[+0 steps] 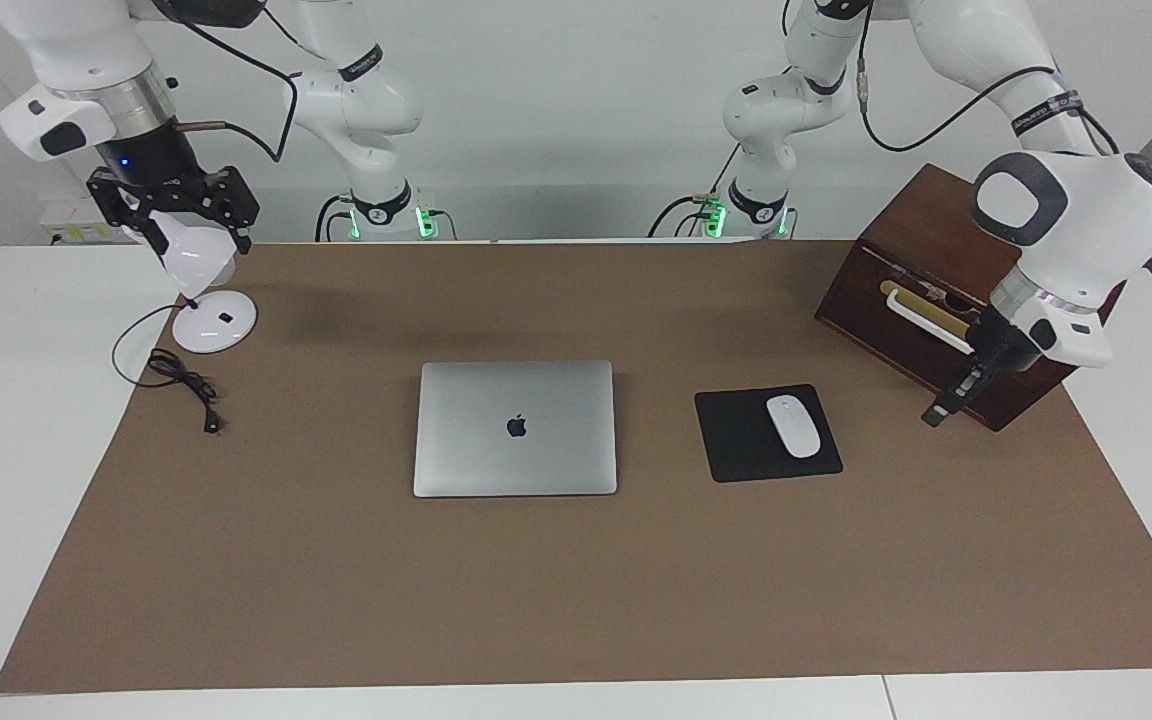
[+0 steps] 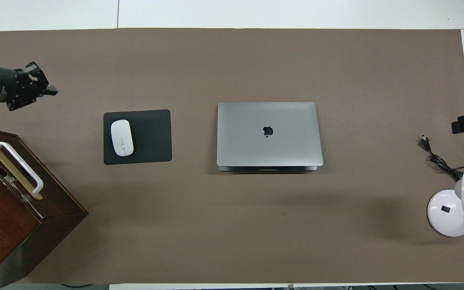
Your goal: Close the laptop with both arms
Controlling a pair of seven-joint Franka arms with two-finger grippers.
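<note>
Laptop (image 1: 515, 428) lid lies flat down on its base, closed, apple logo up, at the middle of the brown mat (image 1: 576, 600). Taking the laptop as the landmark: all four of its edges are free, nothing touching them, and bare mat runs wide from its edge farther from the robots out to the mat's border. The strip between the laptop and the robots' bases is bare as well.

Toward the left arm's end from the laptop, near but apart, lies a black mouse pad (image 1: 736, 440) with a white mouse (image 1: 794, 426) on it. Well past that, at the same end, stands a dark wooden box (image 1: 896, 290) with a white handle (image 1: 926, 320); it sits nearer to the robots than the laptop. The left gripper (image 1: 948, 398) hangs in the air in front of this box, over the mat, well apart from the laptop; it is pressed together.

Toward the right arm's end from the laptop, well apart, stands a white desk lamp (image 1: 213, 320) with a black cord (image 1: 181, 380) trailing on the mat. The right gripper (image 1: 176, 225) hangs over the lamp, its fingers spread to either side of the lamp's white shade, though contact cannot be told. Both grippers are clear of the laptop
</note>
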